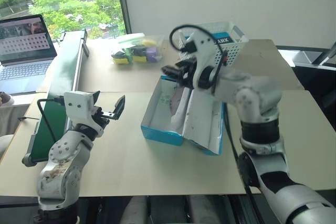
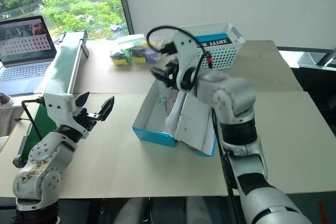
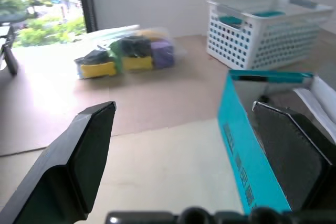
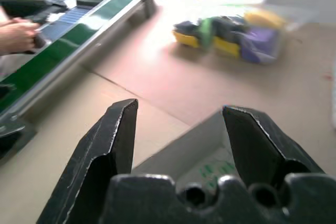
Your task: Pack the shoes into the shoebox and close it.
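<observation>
The teal shoebox (image 1: 160, 135) stands open on the table's middle, its white lid flap (image 1: 202, 121) leaning out to the right. Inside lies a greyish shoe (image 1: 177, 99) with a whitish sole, partly hidden by my right arm; I cannot make out whether there is a second one. My right gripper (image 1: 173, 74) hovers over the box's far end, open, with nothing between its fingers (image 4: 113, 140). My left gripper (image 1: 109, 106) is held level to the left of the box, apart from it, open and empty. The left wrist view looks past the box's teal wall (image 3: 241, 150).
A white lattice basket (image 1: 220, 43) stands at the back behind the box. A clear bag of coloured items (image 1: 134, 51) lies at the back left. A long green board (image 1: 60, 93) runs along the left edge, with a laptop (image 1: 23, 45) and a person's hand (image 4: 18, 35) beyond it.
</observation>
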